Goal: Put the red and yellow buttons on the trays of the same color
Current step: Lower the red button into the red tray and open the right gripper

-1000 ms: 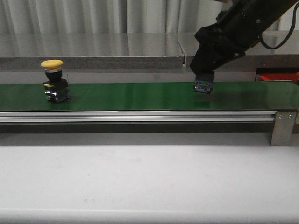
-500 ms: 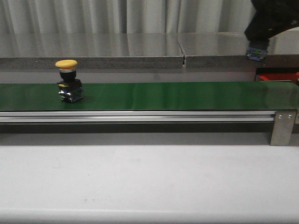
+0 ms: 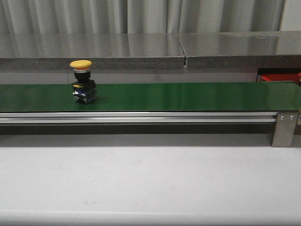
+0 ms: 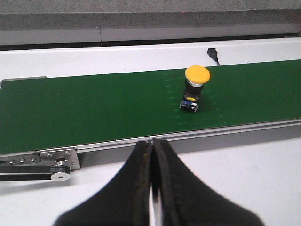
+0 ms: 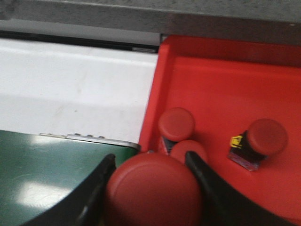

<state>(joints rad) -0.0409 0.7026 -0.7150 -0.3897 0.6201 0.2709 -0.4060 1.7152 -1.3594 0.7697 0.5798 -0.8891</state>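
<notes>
A yellow button (image 3: 83, 81) stands upright on the green conveyor belt (image 3: 178, 96), left of its middle; the left wrist view shows that yellow button (image 4: 194, 87) beyond my left gripper (image 4: 153, 142), which is shut on nothing over the white table. My right gripper (image 5: 149, 162) is shut on a red button (image 5: 153, 190), held at the belt's end beside the red tray (image 5: 221, 94). Three red buttons (image 5: 176, 123) (image 5: 188, 149) (image 5: 261, 139) lie in that tray. Neither arm shows in the front view. No yellow tray is in view.
A grey counter (image 3: 141, 49) runs behind the belt. A metal bracket (image 3: 283, 128) closes the belt's right end, with a corner of the red tray (image 3: 277, 77) beyond it. The white tabletop (image 3: 150, 183) lies in front.
My right arm carried the red button up and rightward, out of the front view. The yellow button rode the belt to the right.
</notes>
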